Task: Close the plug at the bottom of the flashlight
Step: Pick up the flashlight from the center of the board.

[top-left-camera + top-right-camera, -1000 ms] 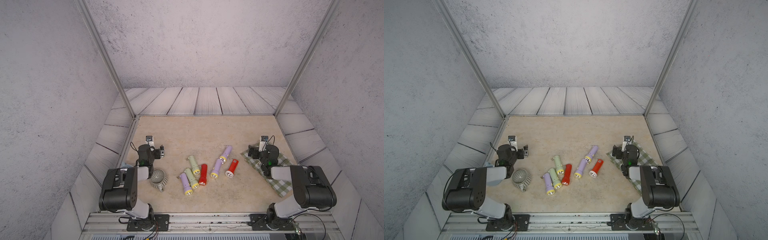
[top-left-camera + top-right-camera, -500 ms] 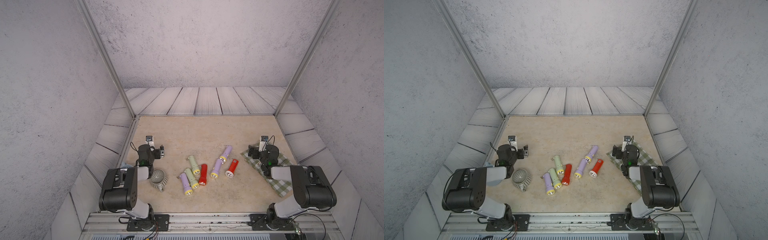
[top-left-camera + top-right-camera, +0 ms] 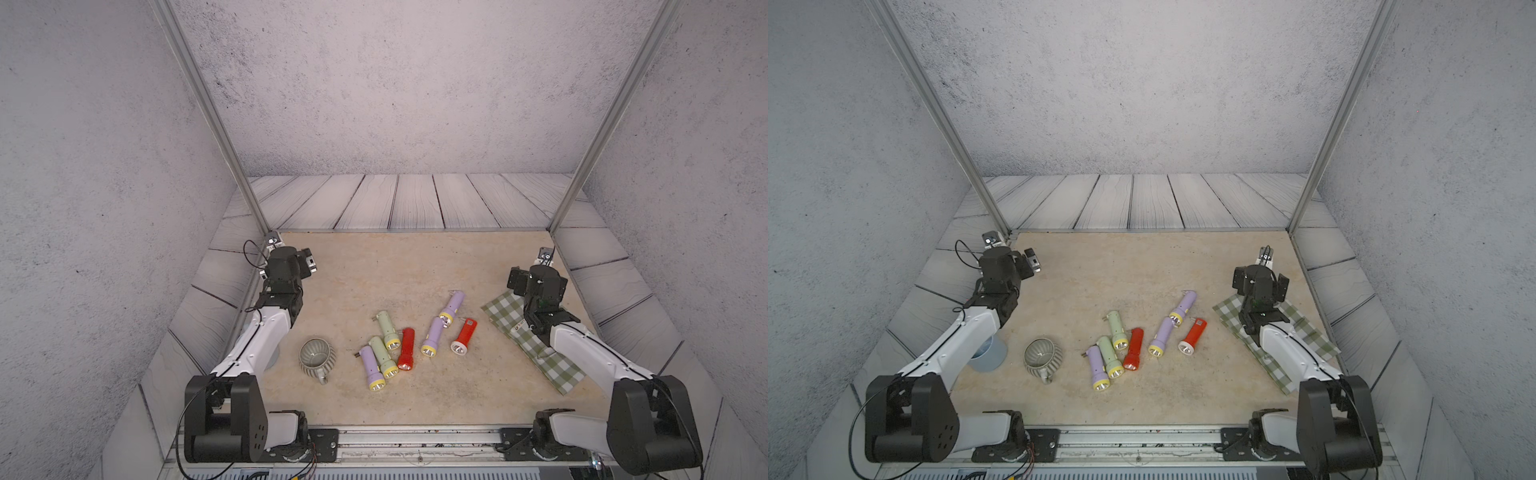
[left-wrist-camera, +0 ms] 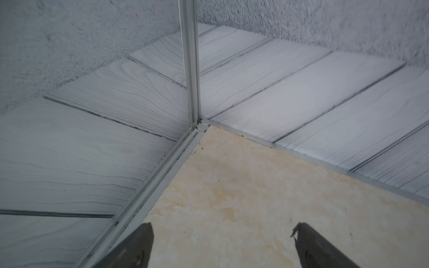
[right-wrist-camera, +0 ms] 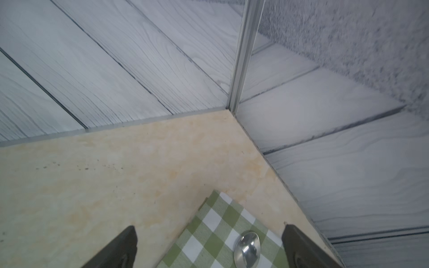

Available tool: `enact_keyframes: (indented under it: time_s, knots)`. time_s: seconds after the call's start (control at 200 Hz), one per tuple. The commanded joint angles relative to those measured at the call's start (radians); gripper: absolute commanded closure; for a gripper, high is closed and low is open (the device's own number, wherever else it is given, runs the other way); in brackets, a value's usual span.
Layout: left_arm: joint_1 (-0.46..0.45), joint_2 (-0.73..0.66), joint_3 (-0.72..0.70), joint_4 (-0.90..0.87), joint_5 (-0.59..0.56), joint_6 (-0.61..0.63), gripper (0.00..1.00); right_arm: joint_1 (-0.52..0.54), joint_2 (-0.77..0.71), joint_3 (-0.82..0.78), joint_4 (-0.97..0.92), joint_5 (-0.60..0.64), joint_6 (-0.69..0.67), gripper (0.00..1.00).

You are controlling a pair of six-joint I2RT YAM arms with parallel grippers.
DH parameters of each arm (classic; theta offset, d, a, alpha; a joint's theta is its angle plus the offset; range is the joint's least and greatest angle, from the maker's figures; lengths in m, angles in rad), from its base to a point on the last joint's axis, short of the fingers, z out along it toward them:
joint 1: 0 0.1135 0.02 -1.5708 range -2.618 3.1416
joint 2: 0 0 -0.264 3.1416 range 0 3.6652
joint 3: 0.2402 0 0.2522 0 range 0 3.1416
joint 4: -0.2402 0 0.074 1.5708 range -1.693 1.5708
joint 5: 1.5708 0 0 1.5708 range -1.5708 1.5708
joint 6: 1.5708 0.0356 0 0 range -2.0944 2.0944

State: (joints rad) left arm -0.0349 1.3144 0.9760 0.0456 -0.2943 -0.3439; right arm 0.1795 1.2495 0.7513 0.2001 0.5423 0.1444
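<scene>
Plastic flashlights (image 3: pixel 407 347), seven in purple, green, red, lie loose at worktop (image 3: pixel 374 266) centre, unheld, well apart from both arms; tail plugs look flipped out on several. Left jaws spread over bare corner, right jaws spread above checked cloth (image 5: pixel 216 232) and spoon (image 5: pixel 247 246), both arms moving upward.

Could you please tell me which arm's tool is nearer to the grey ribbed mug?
Left. The left tool hovers open toward the far-left corner, behind the mug; the right tool is beyond the flashlights, above the checked cloth.
</scene>
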Motion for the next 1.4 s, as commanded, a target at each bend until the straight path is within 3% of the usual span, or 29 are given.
enact_keyframes:
  time_s: [0.0,0.095,0.205,0.27,0.35,0.445,0.52,0.646,0.701,0.746,0.801,0.851,0.956,1.031,1.081,1.281,1.396]
  knots:
    - [-0.002,-0.023,0.121,-0.306,0.089,-0.182,0.02,0.112,-0.021,0.097,-0.183,0.231,-0.056,0.01]
    - [0.004,-0.031,0.164,-0.334,0.233,-0.181,0.02,0.184,-0.015,0.187,-0.294,0.239,-0.042,0.01]
    - [0.031,-0.059,0.178,-0.467,0.18,-0.409,0.02,0.229,-0.016,0.256,-0.4,0.172,0.004,0.01]
    - [0.071,-0.091,0.153,-0.515,0.217,-0.516,0.02,0.258,-0.018,0.277,-0.448,0.142,0.01,0.01]
    - [0.105,-0.12,0.114,-0.451,0.329,-0.469,0.02,0.287,-0.014,0.295,-0.508,0.102,0.022,0.0]
    - [0.105,-0.111,0.19,-0.579,0.344,-0.383,0.02,0.308,-0.005,0.317,-0.591,-0.003,0.058,0.07]
    - [0.104,-0.111,0.224,-0.629,0.428,-0.314,0.02,0.317,0.009,0.323,-0.646,-0.104,0.103,0.13]
    - [0.09,-0.161,0.176,-0.627,0.624,-0.231,0.02,0.354,0.02,0.29,-0.683,-0.197,0.153,0.36]
    - [0.046,-0.175,0.17,-0.682,0.609,-0.186,0.02,0.384,0.02,0.27,-0.69,-0.209,0.163,0.48]
    - [-0.034,-0.176,0.179,-0.746,0.5,-0.136,0.02,0.409,0.019,0.257,-0.696,-0.214,0.167,0.59]
    - [-0.157,-0.163,0.187,-0.813,0.339,-0.101,0.02,0.439,0.026,0.246,-0.709,-0.208,0.17,0.61]
    - [-0.241,-0.135,0.18,-0.846,0.283,-0.095,0.02,0.455,0.03,0.232,-0.711,-0.207,0.175,0.6]
    - [-0.312,-0.059,0.16,-0.875,0.311,-0.098,0.0,0.46,0.033,0.206,-0.712,-0.247,0.185,0.6]
    - [-0.354,0.009,0.15,-0.889,0.339,-0.105,0.2,0.461,0.027,0.184,-0.711,-0.273,0.185,0.56]
    - [-0.365,0.06,0.154,-0.918,0.397,-0.124,0.27,0.461,0.015,0.161,-0.699,-0.291,0.179,0.5]
    - [-0.526,0.232,0.162,-0.912,0.352,-0.185,0.21,0.46,-0.047,0.068,-0.641,-0.333,0.186,0.46]
    - [-0.57,0.305,0.206,-0.92,0.362,-0.194,0.2,0.461,-0.07,0.058,-0.647,-0.337,0.194,0.43]
